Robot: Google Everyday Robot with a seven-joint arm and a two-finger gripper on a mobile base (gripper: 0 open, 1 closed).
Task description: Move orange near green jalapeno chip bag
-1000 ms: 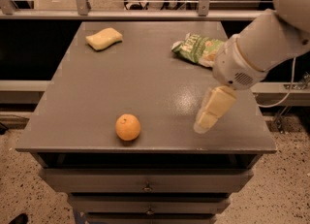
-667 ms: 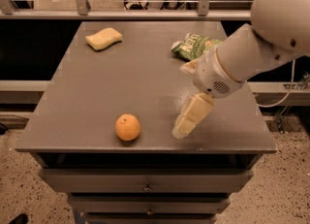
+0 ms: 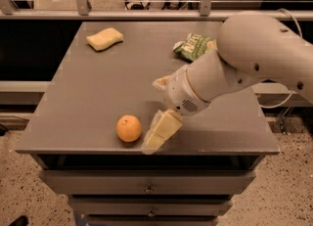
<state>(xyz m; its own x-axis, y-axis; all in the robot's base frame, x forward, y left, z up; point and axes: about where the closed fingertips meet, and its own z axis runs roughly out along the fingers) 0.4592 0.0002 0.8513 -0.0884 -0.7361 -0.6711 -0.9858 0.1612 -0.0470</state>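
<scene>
The orange (image 3: 129,128) sits near the front edge of the grey table (image 3: 93,93), left of centre. The green jalapeno chip bag (image 3: 192,46) lies flat at the back right, partly hidden behind my arm. My gripper (image 3: 153,114) hangs low over the table just right of the orange. It is open and empty. One pale finger (image 3: 160,131) reaches down close beside the orange, and the other (image 3: 161,81) points toward the back. The finger and the orange look a small gap apart.
A pale yellow sponge (image 3: 104,38) lies at the back left of the table. My large white arm (image 3: 244,63) covers the right side. Drawers (image 3: 146,188) are under the tabletop, and a metal railing (image 3: 146,12) runs behind it.
My gripper has swept left and toward the front edge, from the table's right side to just beside the orange. The orange, bag and sponge have not moved.
</scene>
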